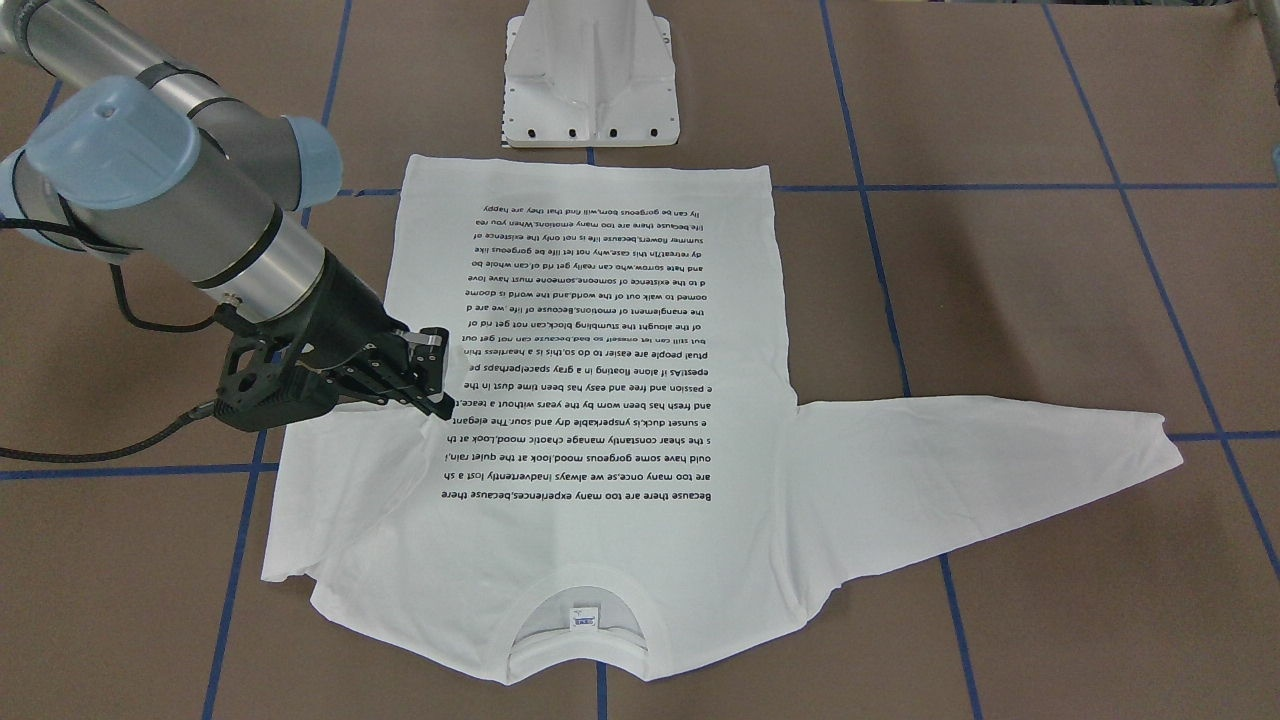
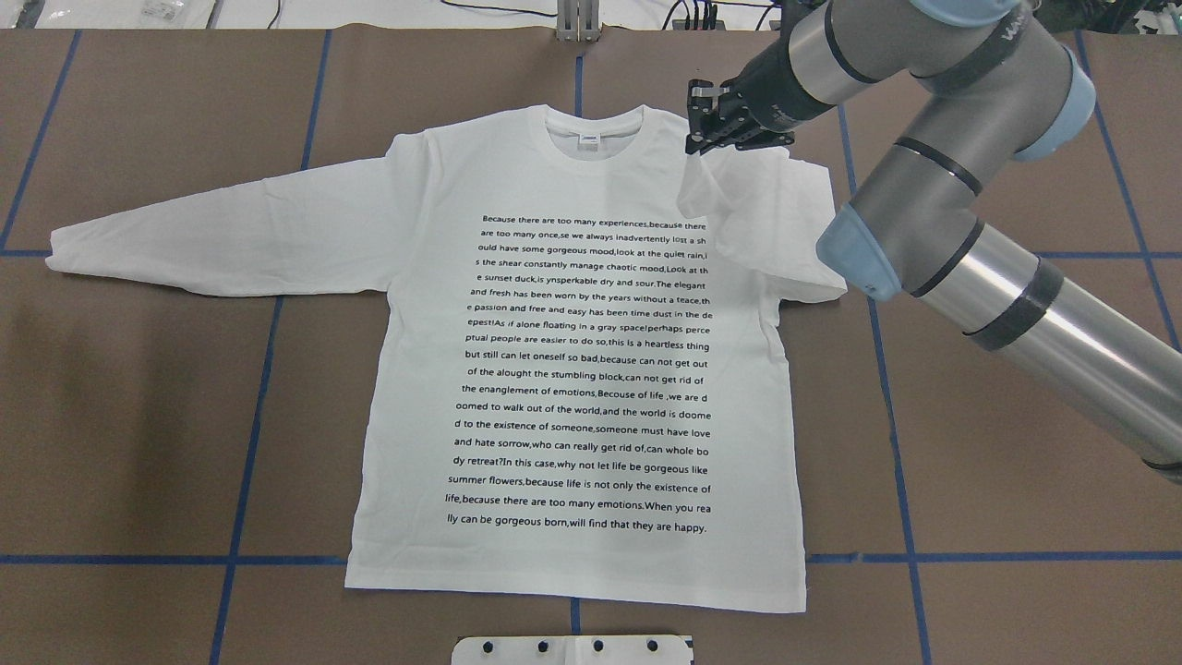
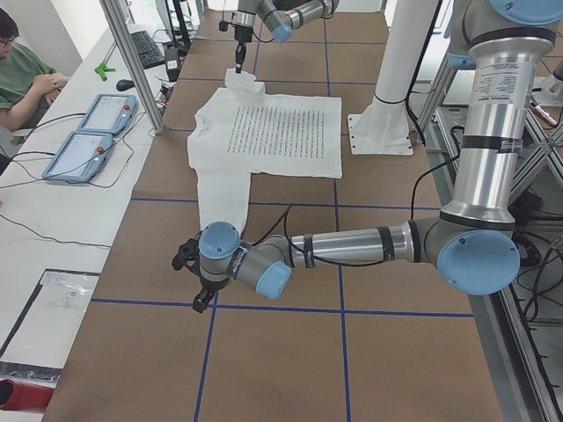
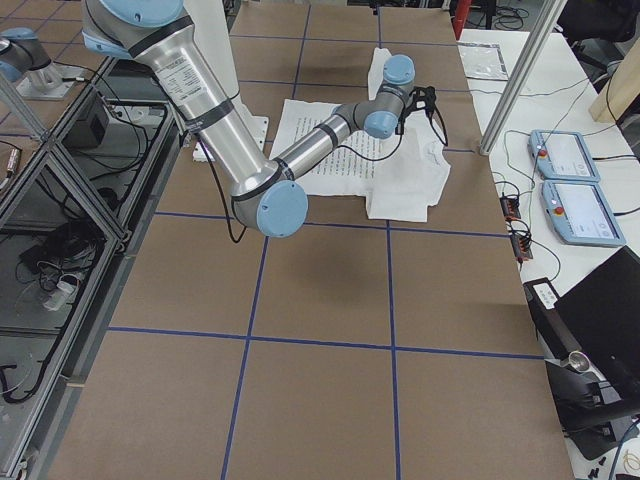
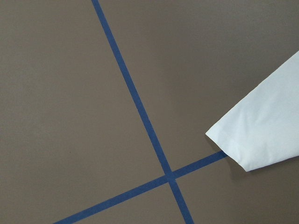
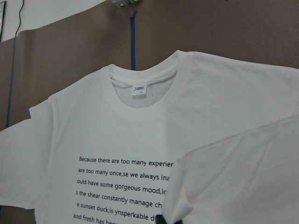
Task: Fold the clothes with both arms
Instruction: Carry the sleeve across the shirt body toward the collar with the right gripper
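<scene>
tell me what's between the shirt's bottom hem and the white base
Only a narrow strip of brown table crossed by blue tape, shown in the overhead view; shirt and base don't touch.

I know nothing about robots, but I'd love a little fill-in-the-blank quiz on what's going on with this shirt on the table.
1. The white T-shirt lies on the brown table with its black text facing ____.
2. The right gripper holds one ____ of it, folded in over the shirt's body.
3. The other sleeve lies stretched out flat, its cuff beside a crossing of ____ tape lines.
Missing words: up; sleeve; blue.
</scene>
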